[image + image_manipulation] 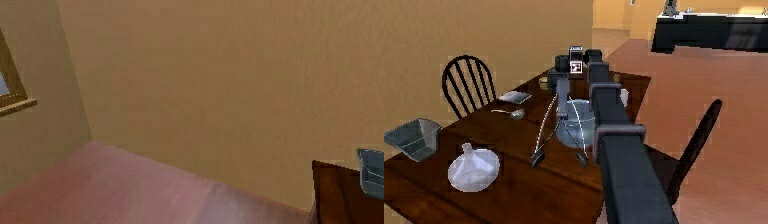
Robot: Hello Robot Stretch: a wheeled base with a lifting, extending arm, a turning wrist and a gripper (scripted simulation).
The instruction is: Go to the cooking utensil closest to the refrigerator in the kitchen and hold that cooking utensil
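Glass bowl [579, 125] near the tool [559, 108] on a dark wooden table [509, 140]; tool's hold, if any, indiscernible.

A home's dining room, shown by a wooden table [514, 140] with a bowl [474, 168] near its left corner, chairs [466, 80] along both long edges, beige walls, a wood floor [684, 90] and a dark counter [704, 35] beyond.
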